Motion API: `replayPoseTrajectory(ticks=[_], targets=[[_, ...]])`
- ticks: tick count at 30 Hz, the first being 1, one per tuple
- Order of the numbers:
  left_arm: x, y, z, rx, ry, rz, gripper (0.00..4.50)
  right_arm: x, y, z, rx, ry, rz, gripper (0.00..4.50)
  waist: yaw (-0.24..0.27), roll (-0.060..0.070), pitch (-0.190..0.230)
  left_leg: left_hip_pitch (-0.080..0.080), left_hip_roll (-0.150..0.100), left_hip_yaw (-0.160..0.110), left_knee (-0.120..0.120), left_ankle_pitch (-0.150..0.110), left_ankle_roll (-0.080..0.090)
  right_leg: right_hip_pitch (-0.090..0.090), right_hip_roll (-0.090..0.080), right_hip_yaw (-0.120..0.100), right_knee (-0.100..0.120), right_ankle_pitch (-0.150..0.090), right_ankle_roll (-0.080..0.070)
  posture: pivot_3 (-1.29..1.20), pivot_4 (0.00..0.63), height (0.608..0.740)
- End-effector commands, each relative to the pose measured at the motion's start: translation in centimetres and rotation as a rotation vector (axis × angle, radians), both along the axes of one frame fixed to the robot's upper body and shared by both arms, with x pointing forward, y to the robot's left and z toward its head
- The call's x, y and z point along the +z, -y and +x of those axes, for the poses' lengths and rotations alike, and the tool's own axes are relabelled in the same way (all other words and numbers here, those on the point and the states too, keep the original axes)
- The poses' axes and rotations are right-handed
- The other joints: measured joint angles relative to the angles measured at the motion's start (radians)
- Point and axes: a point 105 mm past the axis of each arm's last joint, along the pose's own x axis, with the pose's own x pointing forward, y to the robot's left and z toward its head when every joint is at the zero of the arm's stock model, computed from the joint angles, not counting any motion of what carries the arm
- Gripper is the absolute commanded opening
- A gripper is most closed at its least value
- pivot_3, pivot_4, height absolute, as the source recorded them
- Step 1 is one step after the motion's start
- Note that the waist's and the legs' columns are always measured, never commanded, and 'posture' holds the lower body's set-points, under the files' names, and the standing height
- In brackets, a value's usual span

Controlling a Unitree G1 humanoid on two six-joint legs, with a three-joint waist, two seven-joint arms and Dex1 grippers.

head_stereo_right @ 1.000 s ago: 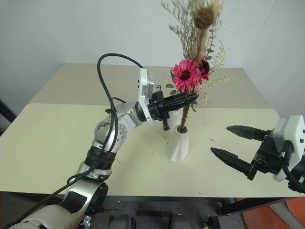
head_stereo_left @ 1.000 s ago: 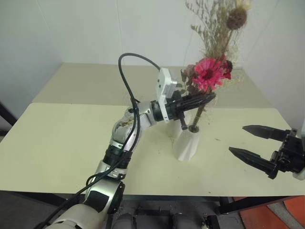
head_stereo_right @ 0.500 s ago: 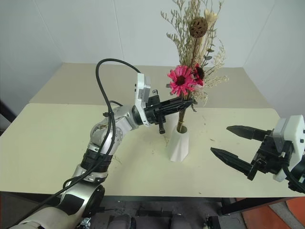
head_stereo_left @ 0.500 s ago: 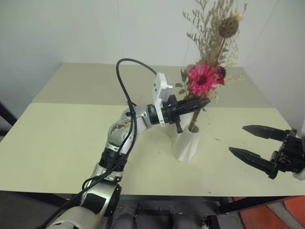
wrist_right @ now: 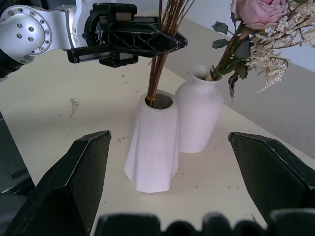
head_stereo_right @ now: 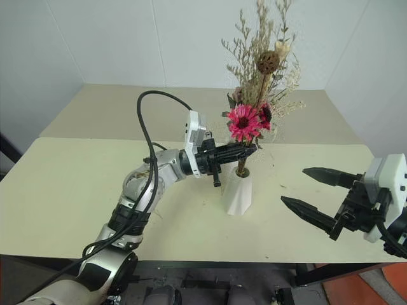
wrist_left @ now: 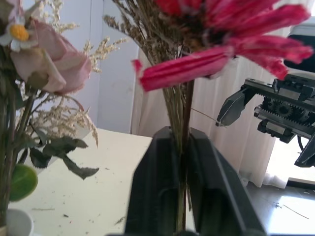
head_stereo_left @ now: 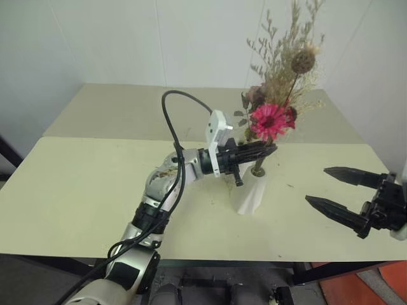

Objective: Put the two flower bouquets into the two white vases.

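Flower stems of the slim bouquet (head_stereo_left: pixel 275 114) (pink daisy, dried grasses, brown seed ball) stood in the mouth of the faceted cone vase (wrist_right: pixel 153 144) near the table's (head_stereo_left: pixel 82 184) middle. The left gripper (head_stereo_left: pixel 266 151) was clamped round those stems just above the rim. Touching that vase on its far side, the rounded bottle vase (wrist_right: pixel 199 116) held the bushy bouquet (wrist_right: pixel 261 29). The right gripper (head_stereo_left: pixel 331 188) hung spread wide and empty, well apart to the right.

Your left hand (head_stereo_left: pixel 266 152) grips the slim bouquet (head_stereo_left: pixel 272 121) by its stems just above the faceted vase (head_stereo_left: pixel 250 193) — stems down in its mouth. Your right hand (head_stereo_left: pixel 325 188) hangs spread, well apart, over the tabletop (head_stereo_left: pixel 82 190).
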Motion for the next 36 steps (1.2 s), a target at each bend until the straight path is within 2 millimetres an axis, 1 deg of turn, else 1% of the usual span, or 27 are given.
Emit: replayPoseTrajectory(ticks=[1, 4, 7, 9, 11, 12, 14, 16, 20, 22, 25, 30, 36], targets=[[1.0, 0.0, -1.0, -0.037, 0.044, -0.004, 1.78, 0.7, -0.3, -0.3, 0.007, 0.045, -0.007, 4.50, 0.000, 0.000, 0.000, 0.000, 0.000, 0.000, 0.000, 0.000, 0.000, 0.000, 0.000, 0.000, 0.000, 0.000, 0.000, 0.00, 0.150, 0.740], [1.1, -0.6, -1.2, -0.038, 0.052, 0.005, 2.78, 0.7, -0.3, -0.2, 0.006, 0.045, -0.007, 4.50, 0.000, 0.000, 0.000, 0.000, 0.000, 0.000, 0.000, 0.000, 0.000, 0.000, 0.000, 0.000, 0.000, 0.000, 0.000, 0.00, 0.150, 0.740], [1.1, -1.9, -1.3, -0.005, 0.067, 0.027, 3.76, 0.6, -0.3, -0.2, 0.006, 0.043, -0.005, 4.50, -0.001, 0.000, 0.000, 0.000, 0.000, 0.000, 0.000, 0.000, 0.000, 0.000, 0.000, 0.000, 0.000, 0.000, 0.000, 0.00, 0.150, 0.740], [0.6, -3.3, -1.6, 0.009, 0.069, 0.057, 4.43, 0.6, -0.3, -0.2, 0.005, 0.041, -0.004, 4.50, -0.004, 0.000, 0.000, 0.000, 0.000, 0.000, 0.000, 0.000, 0.000, 0.000, 0.000, 0.000, 0.000, 0.000, 0.000, 0.00, 0.150, 0.740], [-0.1, -5.0, -2.0, 0.030, 0.073, 0.106, 4.48, 0.5, -0.3, -0.2, 0.005, 0.039, -0.004, 4.50, -0.010, 0.001, 0.000, 0.001, 0.001, 0.000, -0.001, 0.000, 0.000, 0.000, 0.000, 0.000, 0.001, 0.000, 0.000, 0.00, 0.150, 0.740], [-0.8, -6.4, -2.4, 0.045, 0.086, 0.156, 4.48, 0.4, -0.3, -0.1, 0.005, 0.036, -0.004, 4.50, -0.014, 0.001, 0.000, 0.001, 0.001, 0.000, -0.001, 0.000, 0.000, 0.000, 0.000, 0.000, 0.001, 0.000, 0.000, 0.00, 0.150, 0.740], [-1.4, -8.6, -3.1, 0.067, 0.097, 0.217, 4.48, 0.3, -0.3, -0.1, 0.006, 0.030, -0.004, 4.50, -0.019, 0.001, 0.000, 0.002, 0.002, 0.000, -0.001, 0.000, 0.000, 0.000, 0.001, 0.000, 0.001, 0.000, -0.001, 0.00, 0.150, 0.740], [-1.3, -10.1, -3.4, 0.107, 0.097, 0.236, 4.48, 0.2, -0.3, 0.0, 0.006, 0.026, -0.005, 4.50, -0.019, 0.001, 0.000, 0.002, 0.002, 0.000, -0.001, 0.000, 0.000, 0.000, 0.001, 0.000, 0.002, -0.001, -0.001, 0.00, 0.150, 0.740], [-1.1, -13.7, -3.0, 0.247, 0.088, 0.259, 4.48, 0.0, -0.4, 0.2, 0.019, 0.018, -0.006, 4.50, -0.010, 0.001, 0.000, 0.002, 0.002, 0.000, 0.000, 0.000, 0.000, 0.000, 0.000, -0.001, 0.001, -0.001, -0.001, 0.00, 0.150, 0.740], [-1.2, -14.8, -2.9, 0.290, 0.086, 0.273, 4.48, 0.0, -0.4, 0.3, 0.024, 0.016, -0.007, 4.50, -0.010, 0.001, 0.000, 0.002, 0.002, 0.001, -0.001, 0.000, 0.000, 0.000, 0.000, 0.000, 0.001, -0.001, -0.001, 0.00, 0.150, 0.740], [-1.0, -17.3, -3.4, 0.341, 0.090, 0.273, 4.48, 0.0, -0.3, 0.6, 0.031, 0.012, -0.008, 4.50, -0.011, 0.001, 0.000, 0.002, 0.002, 0.001, -0.001, 0.000, 0.000, 0.000, 0.001, 0.000, 0.001, -0.001, -0.002, 0.00, 0.150, 0.740], [0.2, -19.9, -4.4, 0.380, 0.085, 0.253, 4.48, 0.0, -0.1, 0.8, 0.040, 0.009, -0.012, 4.50, -0.012, 0.001, 0.000, 0.003, 0.003, 0.002, -0.001, 0.000, 0.000, 0.000, 0.001, 0.000, 0.001, -0.001, -0.002, 0.00, 0.150, 0.740], [0.7, -21.7, -5.7, 0.397, 0.071, 0.262, 4.48, 0.2, 0.1, 1.3, 0.046, 0.010, -0.016, 4.50, -0.011, 0.001, 0.000, 0.003, 0.003, 0.002, -0.001, 0.000, 0.000, 0.000, 0.000, 0.000, 0.001, -0.002, -0.002, 0.00, 0.150, 0.740]])
